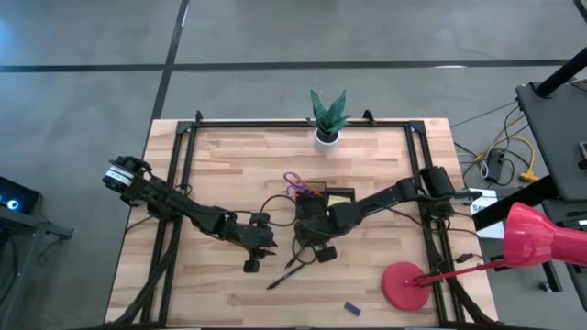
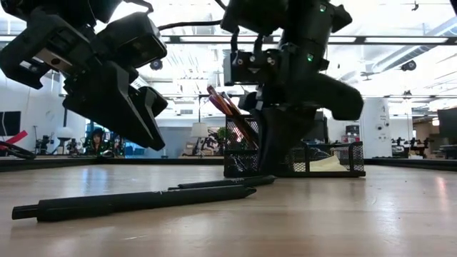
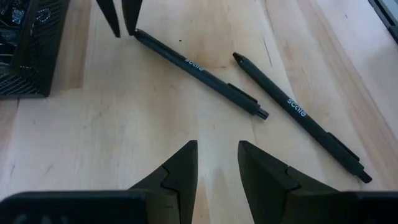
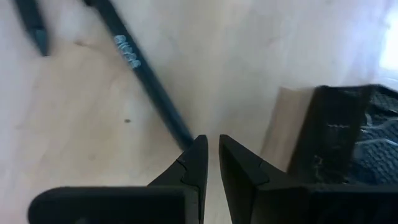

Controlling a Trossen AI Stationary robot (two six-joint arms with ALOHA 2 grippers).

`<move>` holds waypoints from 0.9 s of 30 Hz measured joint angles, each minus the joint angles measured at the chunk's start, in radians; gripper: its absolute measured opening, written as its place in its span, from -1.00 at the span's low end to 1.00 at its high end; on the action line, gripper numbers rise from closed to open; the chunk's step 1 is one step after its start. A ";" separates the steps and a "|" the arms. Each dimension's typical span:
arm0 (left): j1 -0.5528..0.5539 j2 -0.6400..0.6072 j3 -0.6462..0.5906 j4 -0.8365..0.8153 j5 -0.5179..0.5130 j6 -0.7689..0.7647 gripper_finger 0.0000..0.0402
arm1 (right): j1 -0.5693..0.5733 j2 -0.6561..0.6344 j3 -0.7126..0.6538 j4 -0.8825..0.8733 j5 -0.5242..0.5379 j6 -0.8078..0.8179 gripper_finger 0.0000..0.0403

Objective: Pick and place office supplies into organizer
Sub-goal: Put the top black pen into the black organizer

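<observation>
Two black pens (image 3: 199,66) lie on the bench (image 1: 229,156) just near of the organizer (image 1: 326,200). Your right hand (image 4: 210,163), nearly closed and empty, sits at the closer pen's end, along its long axis. Your left hand (image 3: 216,163) hovers mostly closed beside them.

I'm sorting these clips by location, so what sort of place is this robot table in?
Probably a large open office or lab floor. The low view shows a wide room behind the wooden table, with ceiling ducts and distant desks. The high view shows a bare concrete floor and loose cables.
</observation>
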 joint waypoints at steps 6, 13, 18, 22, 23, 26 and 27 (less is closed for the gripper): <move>0.000 0.000 -0.001 0.001 0.000 -0.001 -0.50 | -0.002 -0.002 0.020 -0.049 -0.042 -0.056 -0.84; 0.004 0.000 -0.001 0.002 0.000 -0.001 -0.50 | -0.002 -0.002 0.029 -0.076 -0.063 -0.089 -0.84; 0.005 0.000 -0.001 0.001 -0.001 -0.002 -0.50 | -0.002 -0.002 0.029 -0.072 -0.068 -0.090 -0.84; 0.005 0.000 -0.001 0.001 -0.001 -0.002 -0.50 | -0.002 -0.002 0.029 -0.068 -0.068 -0.091 -0.83; 0.005 0.000 -0.001 0.001 -0.001 -0.002 -0.50 | -0.002 -0.002 0.028 -0.066 -0.068 -0.096 -0.81; 0.005 0.000 -0.001 0.001 -0.001 -0.002 -0.50 | -0.002 -0.002 0.024 -0.064 -0.068 -0.138 -0.72; 0.005 0.000 -0.002 0.001 -0.001 -0.002 -0.50 | -0.002 -0.002 0.023 -0.064 -0.068 -0.151 -0.68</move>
